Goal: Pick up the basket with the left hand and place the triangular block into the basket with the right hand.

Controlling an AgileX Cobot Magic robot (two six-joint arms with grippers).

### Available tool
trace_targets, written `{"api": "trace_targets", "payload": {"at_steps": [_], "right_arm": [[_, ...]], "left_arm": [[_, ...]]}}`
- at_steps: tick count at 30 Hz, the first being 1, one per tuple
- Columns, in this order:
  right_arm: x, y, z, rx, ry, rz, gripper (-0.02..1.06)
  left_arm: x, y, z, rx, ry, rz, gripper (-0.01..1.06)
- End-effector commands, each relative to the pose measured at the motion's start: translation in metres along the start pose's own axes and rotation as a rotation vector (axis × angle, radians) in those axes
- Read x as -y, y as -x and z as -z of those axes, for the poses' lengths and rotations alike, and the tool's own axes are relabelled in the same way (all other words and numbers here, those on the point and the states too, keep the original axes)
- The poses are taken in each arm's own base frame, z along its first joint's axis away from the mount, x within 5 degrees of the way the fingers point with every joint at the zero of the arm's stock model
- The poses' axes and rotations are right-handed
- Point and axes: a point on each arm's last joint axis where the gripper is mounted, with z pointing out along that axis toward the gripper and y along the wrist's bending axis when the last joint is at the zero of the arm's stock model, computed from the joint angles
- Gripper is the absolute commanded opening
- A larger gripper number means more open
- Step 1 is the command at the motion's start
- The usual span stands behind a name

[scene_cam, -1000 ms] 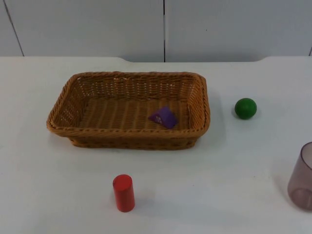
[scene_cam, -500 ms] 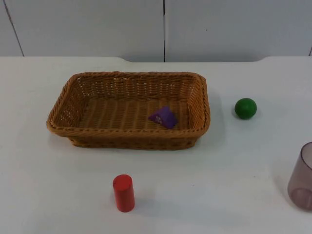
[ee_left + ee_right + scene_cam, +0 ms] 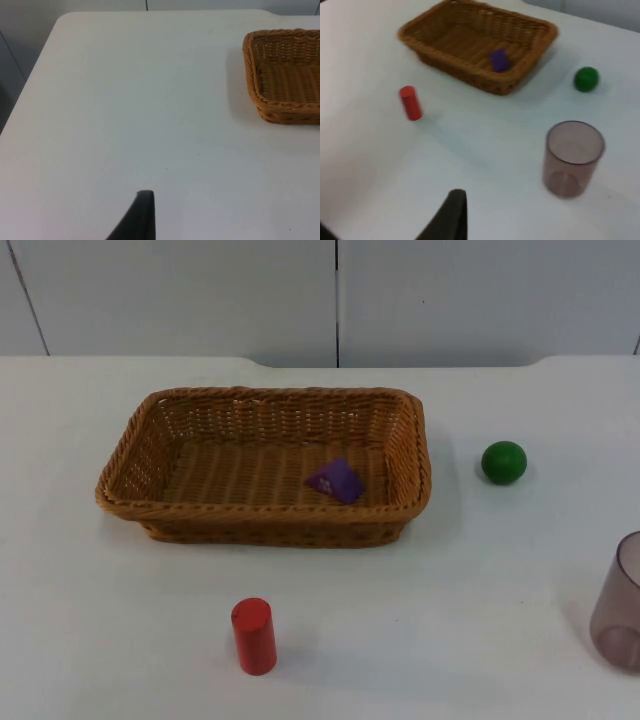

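Observation:
A brown wicker basket (image 3: 250, 508) rests flat on the white table, left of centre. The purple triangular block (image 3: 337, 481) lies inside it, toward its right front part. My left gripper (image 3: 145, 200) hangs over bare table well to the left of the basket (image 3: 252, 80), apart from it. My right gripper (image 3: 455, 200) is pulled back high over the table's right front, far from the basket (image 3: 470, 75) and the block (image 3: 498, 59). Neither gripper holds anything that I can see.
A red cylinder (image 3: 254, 636) stands upright in front of the basket. A green ball (image 3: 503, 462) lies to the basket's right. A translucent brownish cup (image 3: 622, 602) stands at the right edge; it is the nearest thing to my right gripper (image 3: 572, 157).

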Motion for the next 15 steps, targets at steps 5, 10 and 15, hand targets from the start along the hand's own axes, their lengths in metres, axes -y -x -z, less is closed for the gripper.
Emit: {"api": "trace_targets", "payload": {"at_steps": [5,10,15], "right_arm": [[-0.0019,-0.0015,-0.0017,0.004,-0.191,-0.100,1.05],[-0.0028,-0.0015,-0.0017,0.007,-0.294,-0.153,1.05],[-0.0034,-0.0014,-0.0018,0.009,-0.365,-0.189,1.05]], "left_arm": [[0.0005,-0.0002,-0.0005,0.011,-0.014,0.006,1.05],[0.0005,-0.0002,-0.0005,0.011,-0.014,0.006,1.05],[0.0005,-0.0002,-0.0005,0.011,-0.014,0.006,1.05]]}}
